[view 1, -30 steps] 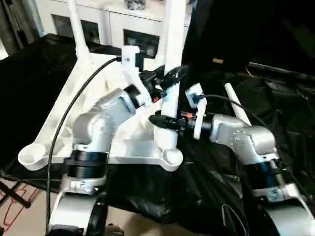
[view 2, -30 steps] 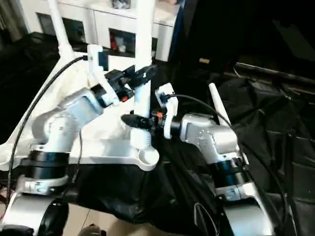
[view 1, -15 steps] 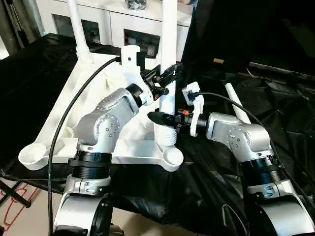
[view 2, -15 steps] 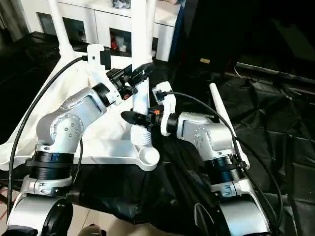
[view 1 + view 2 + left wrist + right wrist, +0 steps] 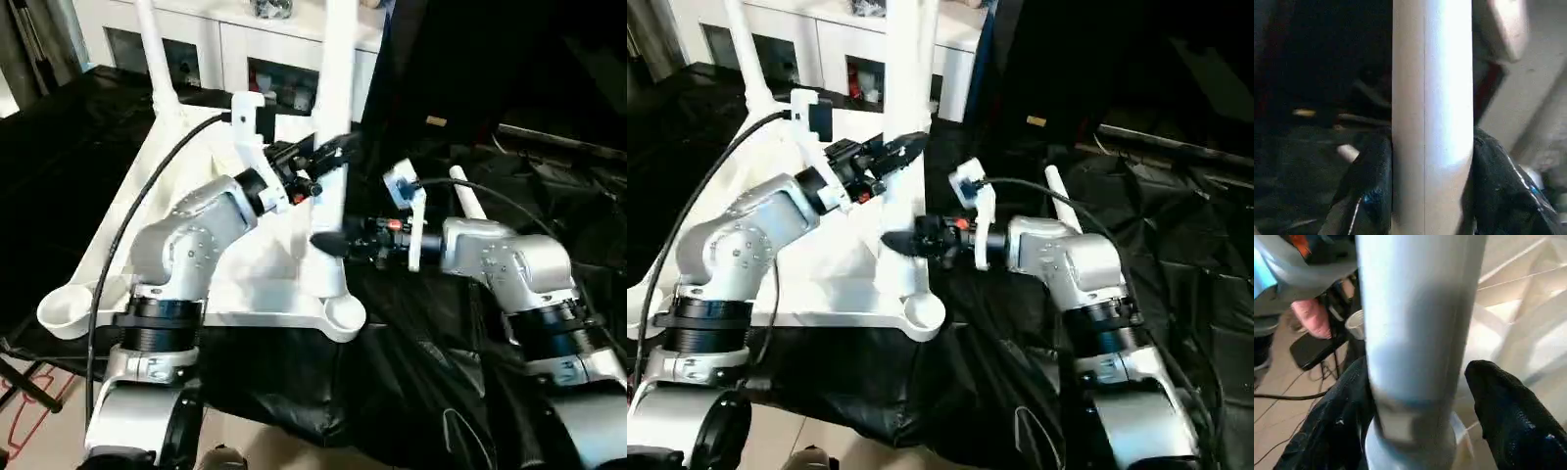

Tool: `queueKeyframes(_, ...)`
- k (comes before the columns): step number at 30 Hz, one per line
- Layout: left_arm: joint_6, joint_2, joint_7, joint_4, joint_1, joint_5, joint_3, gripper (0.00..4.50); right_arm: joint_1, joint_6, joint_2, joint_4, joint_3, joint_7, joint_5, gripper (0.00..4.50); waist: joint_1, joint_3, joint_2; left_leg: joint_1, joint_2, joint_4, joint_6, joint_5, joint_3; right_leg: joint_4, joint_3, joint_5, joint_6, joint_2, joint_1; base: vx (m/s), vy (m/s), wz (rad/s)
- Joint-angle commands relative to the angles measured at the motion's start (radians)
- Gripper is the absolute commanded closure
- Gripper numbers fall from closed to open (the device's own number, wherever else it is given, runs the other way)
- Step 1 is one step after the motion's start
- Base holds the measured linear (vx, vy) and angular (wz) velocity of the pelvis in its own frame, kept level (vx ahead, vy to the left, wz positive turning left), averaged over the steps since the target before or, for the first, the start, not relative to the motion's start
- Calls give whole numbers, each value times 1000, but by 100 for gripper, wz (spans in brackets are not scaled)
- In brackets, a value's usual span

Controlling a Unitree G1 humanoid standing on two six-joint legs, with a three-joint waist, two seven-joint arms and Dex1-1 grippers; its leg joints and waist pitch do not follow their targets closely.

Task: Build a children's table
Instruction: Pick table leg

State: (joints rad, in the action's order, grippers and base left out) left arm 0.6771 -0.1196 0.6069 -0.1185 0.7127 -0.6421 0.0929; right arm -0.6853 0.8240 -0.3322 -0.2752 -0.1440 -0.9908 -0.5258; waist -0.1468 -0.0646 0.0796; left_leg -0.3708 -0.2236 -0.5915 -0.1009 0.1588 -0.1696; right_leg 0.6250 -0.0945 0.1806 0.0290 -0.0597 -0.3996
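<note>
the left pincer [image 5: 328, 157] is clenched on the upright table leg [image 5: 331, 127], its black fingers [image 5: 1374, 196] pressed to either side of the white tube in the left wrist view. the right pincer [image 5: 328, 242] sits lower on the same leg, just above its foot; there one finger [image 5: 1337, 421] touches the tube while the other [image 5: 1513, 416] stands off with a gap showing, so it looks released or only loosely around the leg.

outward from there, the leg stands in a round socket of the upturned table top [image 5: 245, 294], near the corner socket [image 5: 343, 313] at 6 o'clock of the leg. another leg [image 5: 157, 59] already rises at 10 o'clock, a spare leg [image 5: 470, 206] lies on the black sheet [image 5: 411, 343] at 3 o'clock, and an empty corner socket [image 5: 61, 311] sits at 8 o'clock. the white cabinet [image 5: 245, 49] is behind, at 12 o'clock.

step in hand, as i judge it: seating or twisting this leg home. the next move calls for the right pincer to re-grip low while the left holds the tube plumb.

against half a second ago, the ribbed end of the leg that showed above the socket is gone from sight, so the leg appears to sit deeper, and the right forearm has drawn away toward 3 o'clock.
</note>
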Motion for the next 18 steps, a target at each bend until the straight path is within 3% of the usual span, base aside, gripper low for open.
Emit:
queueKeyframes(1, 25, 8, 35, 51, 13, -45, 3, 268, -5, 1, -20, 3, -9, -6, 6, 131, -1, 77, -8, 11, -13, 60, -34, 173, 0, -78, 54, 216, 118, -81, 59, 0, 0, 0)
queueKeyframes(8, 47, 9, 71, 80, 2, -76, -17, 268, -7, -11, -16, 0, -17, -30, 15, 131, -1, 75, -11, 13, -13, 61, -35, 183, 1, -82, 54, 250, 103, -81, 57, 0, 0, 0)
queueKeyframes(15, 57, 7, 75, 78, 1, -79, -20, 269, -6, -32, -17, -2, -21, -54, 20, 131, -1, 77, -7, 11, -13, 61, -35, 171, 0, -80, 54, 230, 102, -80, 59, 0, 0, 0)
queueKeyframes(18, 59, 9, 75, 78, 2, -78, -18, 269, -5, -34, -18, -2, -23, -59, 22, 168, -1, 78, -9, 11, -13, 61, -34, 165, 1, -78, 54, 222, 105, -80, 59, 0, 0, 0)
